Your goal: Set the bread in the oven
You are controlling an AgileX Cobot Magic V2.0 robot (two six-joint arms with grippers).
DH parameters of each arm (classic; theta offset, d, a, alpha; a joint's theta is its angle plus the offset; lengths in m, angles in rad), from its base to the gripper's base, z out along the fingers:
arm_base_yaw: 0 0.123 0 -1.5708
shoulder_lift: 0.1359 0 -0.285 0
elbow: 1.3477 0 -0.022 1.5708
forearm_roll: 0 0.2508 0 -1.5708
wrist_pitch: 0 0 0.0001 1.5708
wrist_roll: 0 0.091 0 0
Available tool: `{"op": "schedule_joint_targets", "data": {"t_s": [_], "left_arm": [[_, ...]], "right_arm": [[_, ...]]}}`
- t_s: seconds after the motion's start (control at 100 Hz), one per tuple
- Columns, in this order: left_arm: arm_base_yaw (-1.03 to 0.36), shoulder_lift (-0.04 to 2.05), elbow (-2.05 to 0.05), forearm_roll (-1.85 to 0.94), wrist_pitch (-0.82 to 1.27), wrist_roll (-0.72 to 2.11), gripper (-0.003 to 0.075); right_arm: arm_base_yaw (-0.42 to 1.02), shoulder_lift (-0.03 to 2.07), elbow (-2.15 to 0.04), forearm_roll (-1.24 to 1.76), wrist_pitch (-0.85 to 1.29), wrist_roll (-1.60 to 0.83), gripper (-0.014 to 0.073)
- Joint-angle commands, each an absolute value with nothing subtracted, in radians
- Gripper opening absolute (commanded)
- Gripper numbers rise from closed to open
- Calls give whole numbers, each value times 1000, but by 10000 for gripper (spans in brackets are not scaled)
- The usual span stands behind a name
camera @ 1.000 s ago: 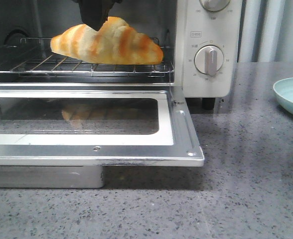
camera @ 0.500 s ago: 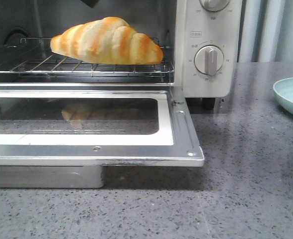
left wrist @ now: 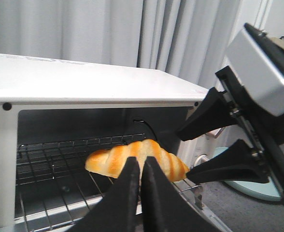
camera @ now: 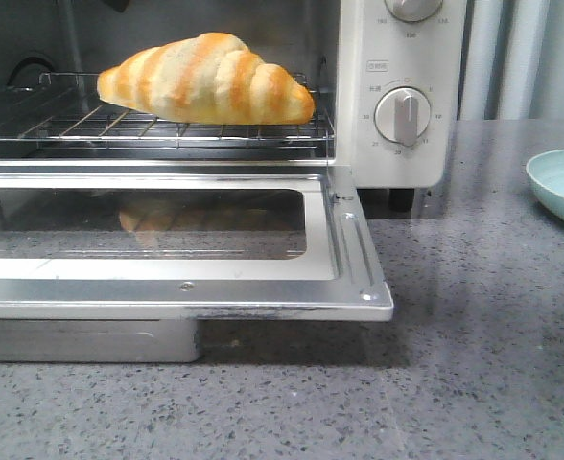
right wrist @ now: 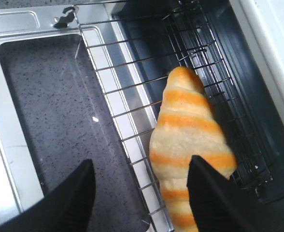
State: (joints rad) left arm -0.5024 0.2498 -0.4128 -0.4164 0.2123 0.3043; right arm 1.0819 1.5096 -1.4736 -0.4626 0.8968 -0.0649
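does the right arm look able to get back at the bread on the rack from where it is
Probably yes. The right end effector hangs open just above the bread, which lies bare on the wire rack. The oven door is down, and nothing lies between them.

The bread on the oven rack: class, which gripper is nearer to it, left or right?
Right, it seems. The right gripper hangs open just above the bread, fingers spread on either side. The left gripper, fingers together, sits back outside the oven opening.
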Motion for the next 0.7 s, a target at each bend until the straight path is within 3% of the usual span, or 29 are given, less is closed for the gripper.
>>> {"op": "schedule_joint_targets", "data": {"t_s": [0.0,0.15,0.34,0.48,0.69], "left_arm": [[-471,238,-414,-425,130,303,-22],[-421,206,-361,-425,65,303,-22],[-363,206,-317,-418,29,303,-22],[-346,206,-270,-418,-36,303,-22],[-346,206,-202,-389,-164,312,-21]], "right_arm": [[1091,1450,-1508,-484,892,-67,379],[1093,1417,-1508,-476,950,-67,351],[1093,1369,-1508,-472,1051,-67,81],[1093,1329,-1508,-472,1128,-67,-52],[1093,1244,-1474,-549,1196,-58,-69]]}}
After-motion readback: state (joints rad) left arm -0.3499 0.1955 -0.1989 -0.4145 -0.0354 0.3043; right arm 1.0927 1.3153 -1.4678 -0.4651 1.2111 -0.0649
